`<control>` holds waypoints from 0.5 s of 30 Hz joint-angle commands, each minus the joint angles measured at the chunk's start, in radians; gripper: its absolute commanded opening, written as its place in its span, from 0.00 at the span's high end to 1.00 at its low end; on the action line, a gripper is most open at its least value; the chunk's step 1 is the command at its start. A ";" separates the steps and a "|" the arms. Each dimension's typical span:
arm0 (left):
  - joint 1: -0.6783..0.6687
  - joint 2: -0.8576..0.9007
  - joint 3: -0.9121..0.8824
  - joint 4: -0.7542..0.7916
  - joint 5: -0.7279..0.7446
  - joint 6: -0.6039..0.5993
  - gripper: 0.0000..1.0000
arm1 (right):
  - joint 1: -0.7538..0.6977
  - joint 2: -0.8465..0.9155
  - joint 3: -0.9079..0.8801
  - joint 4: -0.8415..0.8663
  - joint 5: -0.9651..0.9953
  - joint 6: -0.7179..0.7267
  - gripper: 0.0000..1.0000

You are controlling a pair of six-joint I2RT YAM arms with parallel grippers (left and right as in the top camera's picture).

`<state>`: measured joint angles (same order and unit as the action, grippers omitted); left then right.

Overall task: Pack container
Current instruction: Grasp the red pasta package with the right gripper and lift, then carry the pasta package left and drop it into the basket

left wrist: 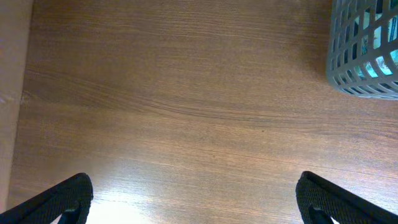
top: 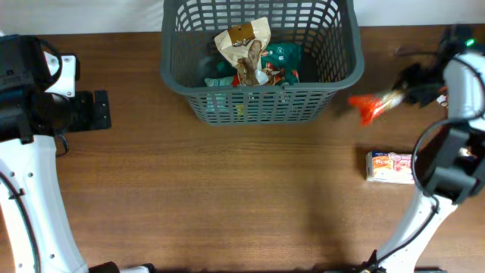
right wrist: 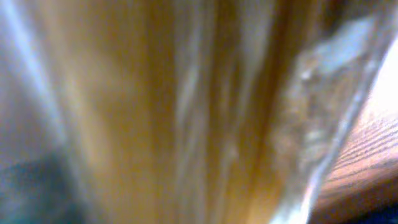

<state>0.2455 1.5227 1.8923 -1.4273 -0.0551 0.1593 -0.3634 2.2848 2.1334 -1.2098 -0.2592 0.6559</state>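
Right of the container [top: 261, 106], near its edge, the right hand [top: 400, 97] clenches an orange-tipped packet [top: 367, 108] over open counter [top: 227, 197]; left hand [left wrist: 193, 190] released

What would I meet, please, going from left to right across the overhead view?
Left gripper → container → orange-red packet. The white packet below it overlaps sideways, so it is left out.

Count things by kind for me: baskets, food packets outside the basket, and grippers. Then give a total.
Baskets: 1, the dark grey container.
Food packets outside it: 3, an orange-red packet in the right gripper, a white and pink packet on the table and another partly hidden behind the right arm.
Grippers: 2, the left gripper and the right gripper.
Total: 6.
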 commanded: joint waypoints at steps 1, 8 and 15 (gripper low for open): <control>0.006 0.003 0.005 -0.001 0.014 -0.013 0.01 | 0.033 -0.306 0.214 0.007 -0.085 -0.142 0.70; 0.006 0.003 0.005 -0.001 0.014 -0.013 0.01 | 0.224 -0.520 0.315 0.011 -0.085 -0.310 0.69; 0.006 0.003 0.005 -0.001 0.014 -0.013 0.01 | 0.486 -0.525 0.313 -0.012 -0.084 -0.702 0.66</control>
<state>0.2455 1.5227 1.8923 -1.4277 -0.0555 0.1593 0.0330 1.6913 2.4565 -1.2156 -0.3408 0.2455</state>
